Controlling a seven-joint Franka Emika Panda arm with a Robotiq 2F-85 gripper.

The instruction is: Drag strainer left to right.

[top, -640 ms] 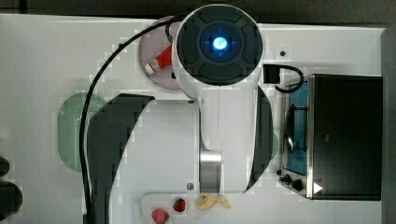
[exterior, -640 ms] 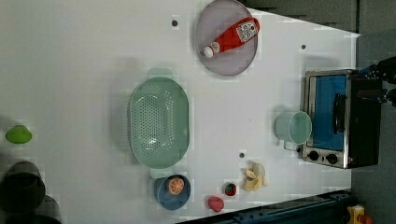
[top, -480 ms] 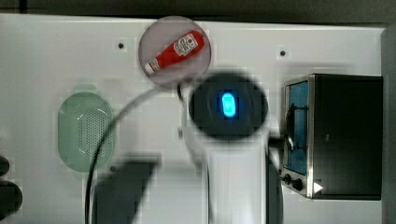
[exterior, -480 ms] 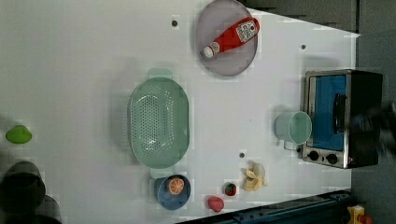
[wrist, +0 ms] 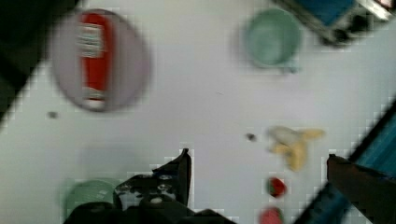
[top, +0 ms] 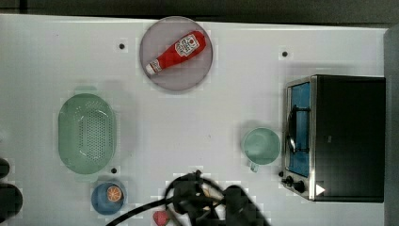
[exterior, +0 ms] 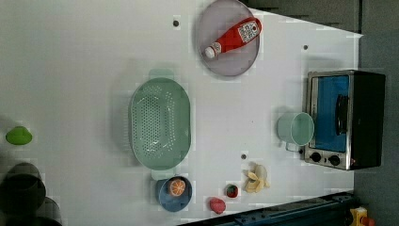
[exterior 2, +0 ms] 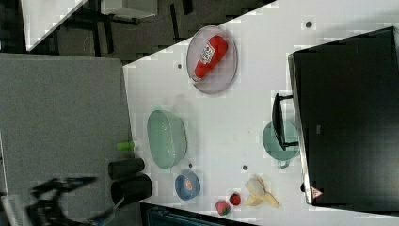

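Observation:
The strainer (top: pixel 87 134) is a pale mint-green oblong colander with a holed floor. It rests on the white table (top: pixel 197 117) at the top view's left, and I also see the strainer (exterior: pixel 160 123) in the left view and the strainer (exterior 2: pixel 166 139) in the right view. Nothing touches it. In the wrist view my gripper (wrist: pixel 257 156) hangs open high above the table, its fingers (wrist: pixel 182 170) far apart and nothing between them. A green edge of the strainer (wrist: pixel 86 196) peeks out beside one finger. My arm (top: pixel 211 202) with its cables is at the top view's bottom edge.
A grey plate (top: pixel 176 70) holding a ketchup bottle (top: pixel 176 51) lies at the back. A green mug (top: pixel 261 146) stands by the toaster oven (top: pixel 339 136). A blue bowl (top: pixel 107 197) with an orange slice sits just below the strainer. A banana (exterior: pixel 256 179) and strawberries (exterior: pixel 231 190) lie near the front edge.
The arm has swung from over the table's middle down to the top view's bottom edge, uncovering the plate and mug. The strainer has not moved.

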